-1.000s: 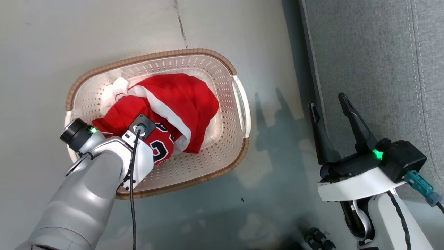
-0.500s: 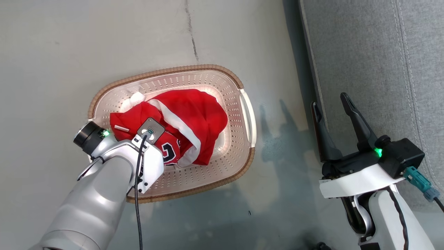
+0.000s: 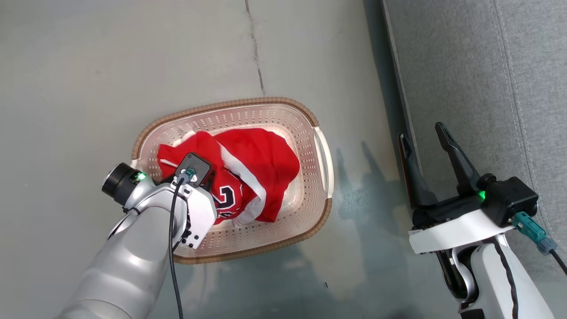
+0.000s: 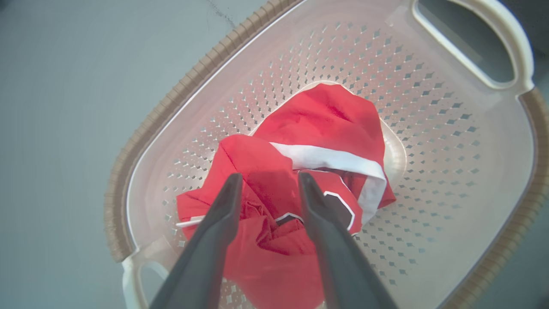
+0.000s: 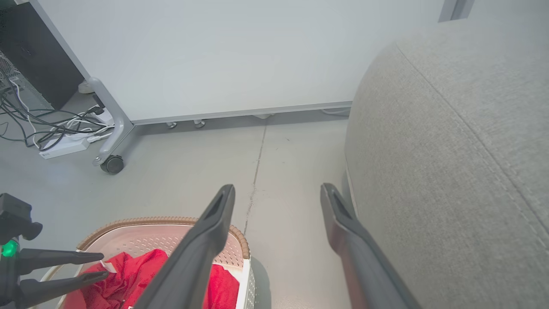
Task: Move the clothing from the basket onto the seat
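Clothing: a crumpled heap of bright red fabric [image 3: 261, 164] with a broad white band across it and a black numeral [image 3: 227, 198] edged in white; a thin white label [image 4: 188, 222] sticks out at one side.
Where it lies: inside the basket [image 3: 266, 103], cream perforated plastic with a brown woven-look rim and white handles, standing on the grey floor [image 3: 88, 66].
Seat: grey stitched upholstery [image 3: 478, 66] to the robot's right of the basket, apart from it, with a strip of floor between.
Left claw: above the heap in the basket [image 4: 268, 178], its fingers drawn in to a narrow gap, with nothing held between them.
Right claw: spread wide [image 3: 421, 132], holding nothing, raised over the seat's near edge.
Left wrist view: shows the two dark fingers apart and empty, the cloth below them and the basket's holed wall [image 4: 429, 128] around the heap.
Head view: the left wrist body covers its fingers; most of the basket shows.
Right wrist view: shows the left claw [image 5: 105, 265] from the side at the red cloth [image 5: 141, 270], the seat's rounded corner [image 5: 450, 128], a white partition [image 5: 257, 56] on a caster [image 5: 112, 164], and loose cables [image 5: 38, 124].
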Available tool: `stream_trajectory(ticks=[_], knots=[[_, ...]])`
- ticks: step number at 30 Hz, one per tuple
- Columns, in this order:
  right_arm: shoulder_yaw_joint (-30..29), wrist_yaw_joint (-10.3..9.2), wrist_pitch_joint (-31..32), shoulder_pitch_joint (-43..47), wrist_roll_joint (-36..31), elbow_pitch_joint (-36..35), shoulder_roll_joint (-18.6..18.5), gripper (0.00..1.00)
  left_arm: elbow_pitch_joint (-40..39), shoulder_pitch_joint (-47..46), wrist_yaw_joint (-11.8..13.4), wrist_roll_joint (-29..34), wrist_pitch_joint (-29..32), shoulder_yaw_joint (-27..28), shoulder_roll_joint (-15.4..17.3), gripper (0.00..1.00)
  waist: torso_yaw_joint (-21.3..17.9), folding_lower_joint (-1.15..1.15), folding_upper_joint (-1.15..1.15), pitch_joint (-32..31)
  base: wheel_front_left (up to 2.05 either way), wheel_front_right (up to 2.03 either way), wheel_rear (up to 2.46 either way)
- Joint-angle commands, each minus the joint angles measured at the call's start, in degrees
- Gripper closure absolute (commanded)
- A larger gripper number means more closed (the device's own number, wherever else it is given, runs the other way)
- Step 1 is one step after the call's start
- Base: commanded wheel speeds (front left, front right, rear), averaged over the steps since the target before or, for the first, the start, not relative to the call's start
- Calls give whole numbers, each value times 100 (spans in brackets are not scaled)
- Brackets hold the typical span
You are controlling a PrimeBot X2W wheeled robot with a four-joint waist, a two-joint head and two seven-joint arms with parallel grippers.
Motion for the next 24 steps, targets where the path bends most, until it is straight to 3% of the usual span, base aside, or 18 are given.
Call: stream_trajectory(ticks=[1,9,16,24], knots=[[-15,9,-33,-49,-6,17,-31,0,0,57,22,-40,-40,26,29,0,34,0,0,-76,0,0,0],[-100,9,-33,72,20,193,-34,0,-399,398,-25,-455,-349,41,8,0,160,0,0,-715,0,0,0],[-399,10,-33,412,-91,355,-35,0,-1909,1218,281,-867,-385,245,9,0,526,0,0,-1644,0,0,0],[-614,10,-33,816,-110,378,-33,0,-3860,2587,550,-860,-385,1306,48,0,749,0,0,-2396,0,0,0]])
